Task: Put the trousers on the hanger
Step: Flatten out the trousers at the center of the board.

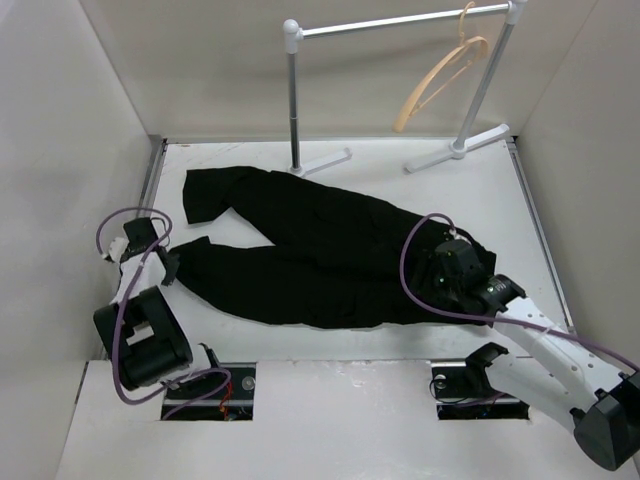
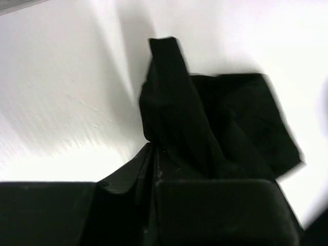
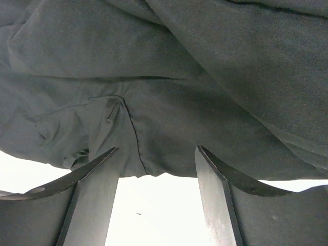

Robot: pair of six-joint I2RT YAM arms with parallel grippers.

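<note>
The black trousers [image 1: 330, 250] lie flat on the white table [image 1: 560, 330], legs to the left and waist to the right. My left gripper [image 1: 168, 262] is at the end of the near leg; in the left wrist view it [image 2: 154, 174] is shut on a fold of the black cloth [image 2: 205, 118]. My right gripper [image 1: 447, 272] is at the waist end. In the right wrist view it [image 3: 156, 148] is open, its fingers [image 3: 97, 174] straddling the edge of the cloth [image 3: 179, 77]. The tan wooden hanger [image 1: 440, 78] hangs on the rail at the back right.
The white-and-silver garment rail [image 1: 400, 20] stands at the back of the table on two feet [image 1: 325, 162]. White walls enclose the left, back and right sides. Purple cables loop off both arms.
</note>
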